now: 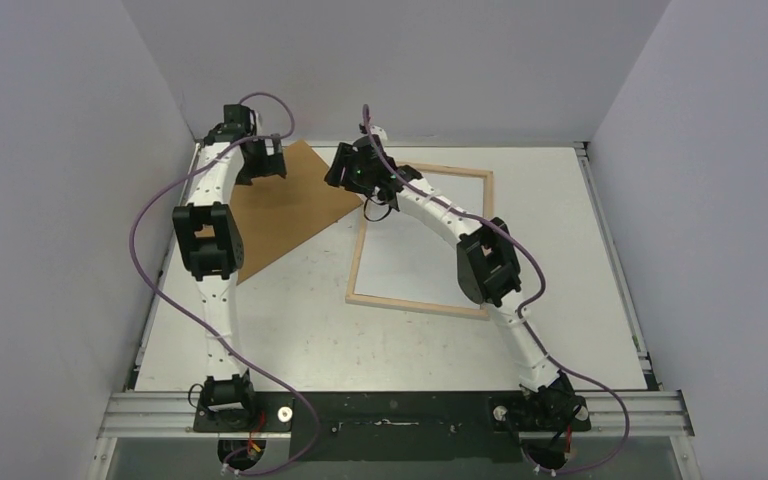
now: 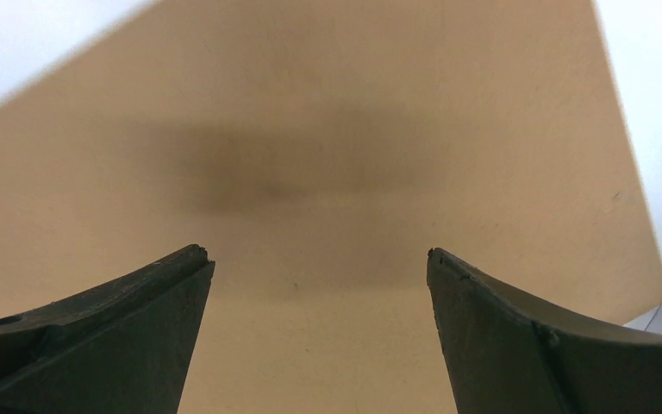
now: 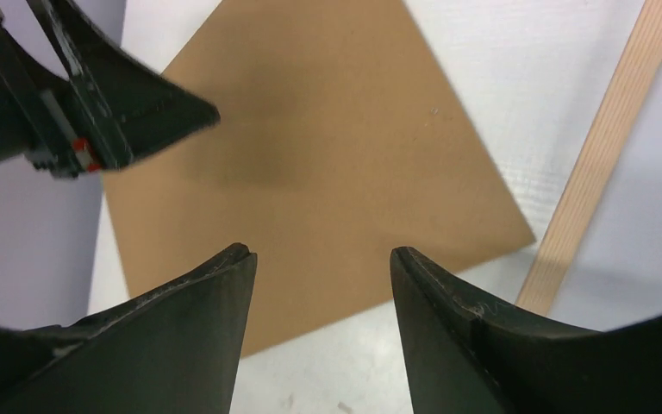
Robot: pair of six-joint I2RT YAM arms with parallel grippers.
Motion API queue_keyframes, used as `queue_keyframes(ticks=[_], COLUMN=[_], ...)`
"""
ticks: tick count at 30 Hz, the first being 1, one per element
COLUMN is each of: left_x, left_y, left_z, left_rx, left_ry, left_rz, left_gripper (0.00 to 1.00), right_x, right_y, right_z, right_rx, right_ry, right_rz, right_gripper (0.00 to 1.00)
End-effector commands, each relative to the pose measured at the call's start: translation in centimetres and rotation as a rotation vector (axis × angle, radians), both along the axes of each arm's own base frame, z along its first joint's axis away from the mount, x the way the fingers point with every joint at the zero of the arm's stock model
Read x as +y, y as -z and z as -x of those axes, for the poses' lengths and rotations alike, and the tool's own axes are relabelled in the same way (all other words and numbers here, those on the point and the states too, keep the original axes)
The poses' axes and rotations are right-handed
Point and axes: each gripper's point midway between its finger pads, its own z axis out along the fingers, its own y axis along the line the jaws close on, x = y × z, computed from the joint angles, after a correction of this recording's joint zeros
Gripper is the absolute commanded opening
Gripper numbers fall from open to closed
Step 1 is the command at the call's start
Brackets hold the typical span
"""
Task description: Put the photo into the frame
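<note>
Currently both arms reach to the far left part of the white desk [image 1: 290, 330].

Frame: the large rectangular picture frame with a thin pale natural-wood rim [image 1: 415, 305] lies flat on the desk, right of centre and turned slightly askew. The right arm crosses above its upper half. The field inside the rim reads plain white. I cannot tell whether that is desk seen through the pane or a sheet of paper. No view shows a printed picture, so the photo's place cannot be told.

Board: a plain brown hardboard sheet [image 1: 290, 205] lies flat at the far left, set diamond-wise. Its right corner sits just beside the frame's left rim. The right wrist view shows a thin strip of white desk between the two.

Left tool [image 2: 319, 252]: it is above the far-left part of the hardboard, pointing down at it. The fingers are spread wide with nothing between them, only bare brown board and its own soft shadow below. No contact with the board is visible.

Right tool [image 3: 319, 250]: it is above the board's right part, near the frame's upper left corner. The fingers stand apart, less widely than the left pair, and grip nothing. Board and white desk show through the gap. One finger of the left tool shows at the top left of the right wrist view.
</note>
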Motion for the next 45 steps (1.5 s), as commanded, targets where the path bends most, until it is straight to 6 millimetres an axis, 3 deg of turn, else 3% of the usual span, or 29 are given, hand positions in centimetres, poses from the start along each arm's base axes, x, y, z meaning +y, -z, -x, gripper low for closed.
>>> queue_keyframes(ticks=[1,11,15,19,25,30,37,45], left_x=[-1.9,-3.4,-3.4,-3.1,-3.4,-3.3,-3.4,-3.3], left_y=[-2.1,1.2,3.4,4.3,4.4,4.2,3.6,3.4], left_z=[0.9,4.6,7.2,9.3,11.5,12.6,13.2,13.1], left_rx=[-0.036,0.045,0.13,0.171,0.194,0.204,0.193,0.196], left_ry=[0.001,-0.007,-0.048,-0.067,-0.059,-0.06,-0.058,-0.077], left_rz=[0.085,0.179,0.184,0.176,0.183,0.178,0.184,0.183], left_gripper=[0.94,0.87,0.84,0.83,0.82,0.81,0.81,0.81], right_x=[0.0,-0.7,-1.7,-2.3,-1.8,-1.4,-0.7,-4.3], right_y=[-0.3,1.5,3.3,5.1,5.1,7.3,8.4,10.3], right_z=[-3.9,-6.4,-6.8,-6.7,-6.2,-5.8,-5.0,-4.4], right_rx=[-0.162,-0.259,-0.231,-0.193,-0.172,-0.118,-0.09,-0.025], right_ry=[0.012,0.035,0.044,0.037,0.006,-0.007,-0.011,0.061], right_rz=[0.066,0.155,0.19,0.2,0.142,0.14,0.15,0.346], right_gripper=[0.59,0.59,0.59,0.6,0.6,0.6,0.6,0.59])
